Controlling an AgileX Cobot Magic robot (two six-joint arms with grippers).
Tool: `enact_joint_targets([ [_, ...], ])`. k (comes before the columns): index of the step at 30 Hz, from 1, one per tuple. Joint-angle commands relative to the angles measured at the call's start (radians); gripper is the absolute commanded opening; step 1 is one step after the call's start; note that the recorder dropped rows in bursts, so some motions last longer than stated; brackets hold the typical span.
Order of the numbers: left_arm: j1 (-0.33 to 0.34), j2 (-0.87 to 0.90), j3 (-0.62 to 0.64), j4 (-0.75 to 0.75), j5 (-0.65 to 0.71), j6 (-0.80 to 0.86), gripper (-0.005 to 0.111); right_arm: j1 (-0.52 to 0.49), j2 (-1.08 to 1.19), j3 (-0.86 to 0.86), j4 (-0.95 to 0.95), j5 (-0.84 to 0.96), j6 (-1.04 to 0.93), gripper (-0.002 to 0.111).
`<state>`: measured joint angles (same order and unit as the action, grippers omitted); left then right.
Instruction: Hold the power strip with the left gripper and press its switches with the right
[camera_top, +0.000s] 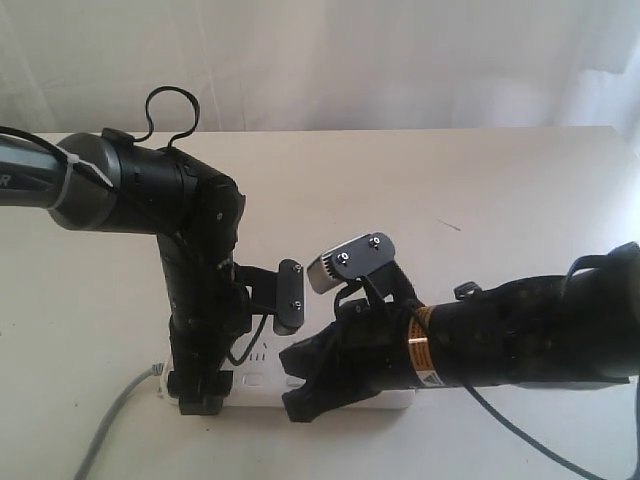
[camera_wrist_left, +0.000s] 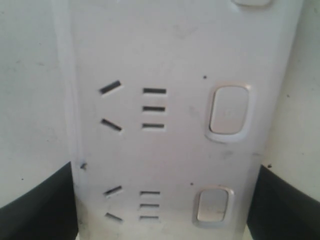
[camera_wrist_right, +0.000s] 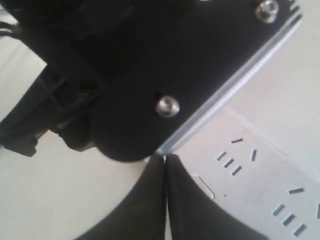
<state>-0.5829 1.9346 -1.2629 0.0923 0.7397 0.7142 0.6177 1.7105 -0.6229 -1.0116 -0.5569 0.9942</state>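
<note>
Exterior view, with both wrist views. The power strip (camera_top: 390, 399) lies flat on the white counter (camera_top: 500, 200) near its front edge, its length running left to right. A grey cord (camera_top: 105, 425) leaves the strip's left end.

The left end effector (camera_top: 200, 390) comes down from above onto the left part of the strip. In the left wrist view its two black fingers (camera_wrist_left: 40, 205) stand wide apart, one against each long edge of the white bar, clamped across its width. Between them lie groups of socket slots (camera_wrist_left: 152, 107) and two of the switches (camera_wrist_left: 229, 112) (rounded white rectangles, one beside each group).

The right end effector (camera_top: 300, 395) reaches in low from the right and covers the middle of the strip, just beside the left arm. In the right wrist view its fingers (camera_wrist_right: 195, 210) are pressed together, no gap between them, with nothing held. Their tips sit at the strip's edge, beside a partly hidden switch, directly under the left arm's dark camera module (camera_wrist_right: 150, 100). Whether the tips touch the strip cannot be told.
</note>
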Motion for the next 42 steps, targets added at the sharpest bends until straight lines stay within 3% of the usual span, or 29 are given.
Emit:
enact_joint_targets([
  [1,-0.007,-0.009,0.006,-0.025,0.028,0.007,0.000,0.002,0.049,-0.004,0.028,-0.040,-0.035,0.000],
  [42,-0.007,-0.009,0.006,-0.025,0.014,-0.068,0.000,0.002,0.140,-0.004,0.238,-0.087,-0.190,0.000],
])
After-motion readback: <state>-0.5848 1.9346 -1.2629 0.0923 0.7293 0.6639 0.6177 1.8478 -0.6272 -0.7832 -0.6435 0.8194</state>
